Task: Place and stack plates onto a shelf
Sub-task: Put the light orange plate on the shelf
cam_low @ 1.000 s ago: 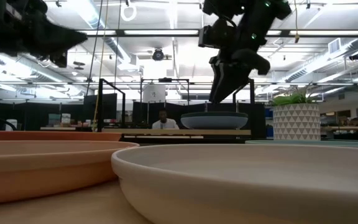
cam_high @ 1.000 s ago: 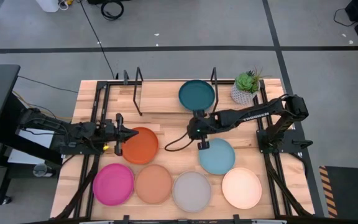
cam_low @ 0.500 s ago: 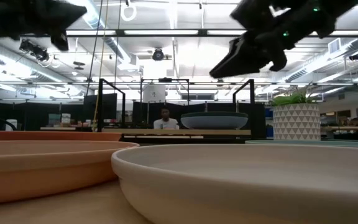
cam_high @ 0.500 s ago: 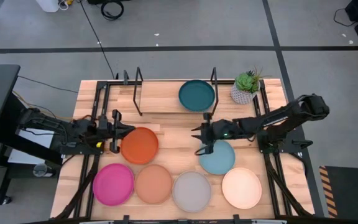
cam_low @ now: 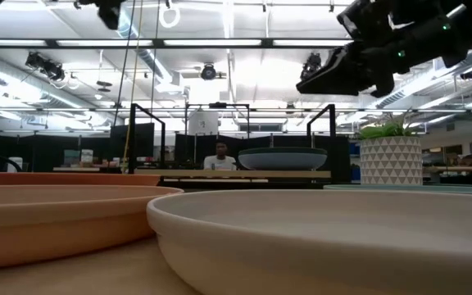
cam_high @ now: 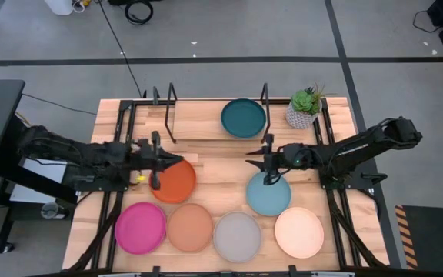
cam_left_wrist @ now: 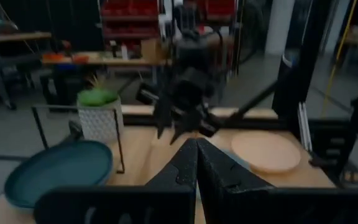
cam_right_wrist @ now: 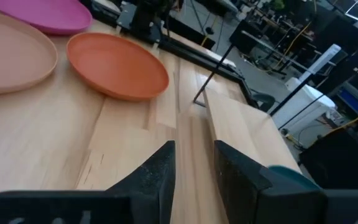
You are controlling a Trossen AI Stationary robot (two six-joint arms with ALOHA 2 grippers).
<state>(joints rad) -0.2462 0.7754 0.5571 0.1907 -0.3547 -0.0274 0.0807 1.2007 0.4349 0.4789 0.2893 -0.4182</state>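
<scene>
The dark teal plate [cam_high: 244, 118] rests on the shelf [cam_high: 203, 125], a wooden plank between black hoop frames. On the table lie the orange plate [cam_high: 175, 180], light blue plate [cam_high: 268, 194], magenta plate [cam_high: 140, 228], salmon plate [cam_high: 190, 228], grey plate [cam_high: 237, 236] and cream plate [cam_high: 299, 232]. My left gripper [cam_high: 177, 161] is shut and hangs high over the orange plate's far edge. My right gripper [cam_high: 252, 158] is open and empty in the air between the shelf and the light blue plate, pointing toward the table's left.
A small potted plant [cam_high: 305, 108] stands at the shelf's right end. Bare tabletop [cam_high: 221, 165] lies between the two grippers. Black arm-mount rails run along the table's left and right edges. A person [cam_low: 215, 156] sits in the room far behind the shelf.
My right gripper has lifted from pointing down just in front of the dark teal plate, tipped toward level, and drawn back toward the table's right. My left gripper has moved toward the table's right over the orange plate and has risen. No plate has moved.
</scene>
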